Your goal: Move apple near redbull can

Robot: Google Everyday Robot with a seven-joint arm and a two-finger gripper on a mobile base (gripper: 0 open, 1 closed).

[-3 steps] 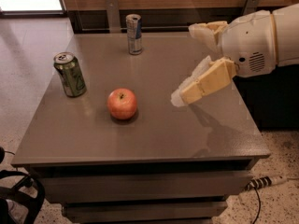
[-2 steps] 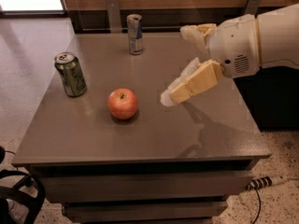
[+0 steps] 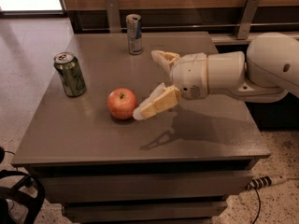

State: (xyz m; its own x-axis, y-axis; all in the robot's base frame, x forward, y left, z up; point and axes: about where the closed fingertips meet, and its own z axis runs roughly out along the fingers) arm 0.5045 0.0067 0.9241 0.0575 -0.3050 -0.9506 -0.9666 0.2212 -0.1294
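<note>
The red-orange apple (image 3: 122, 103) sits on the grey table (image 3: 93, 134), left of centre. The redbull can (image 3: 134, 34), slim, silver and blue, stands upright at the table's far edge. My gripper (image 3: 145, 85) reaches in from the right with its fingers spread wide. The near finger (image 3: 156, 105) has its tip right beside the apple's right side. The far finger (image 3: 163, 59) is up behind, apart from the apple. The gripper holds nothing.
A wider green can (image 3: 70, 73) stands upright at the table's left side. My white arm (image 3: 243, 73) stretches over the table's right half. A wooden wall with metal brackets (image 3: 112, 13) runs behind the table. A cable (image 3: 261, 183) lies on the floor at the right.
My gripper has moved left across the table toward the apple, its near fingertip now next to the apple. The apple and both cans have not moved.
</note>
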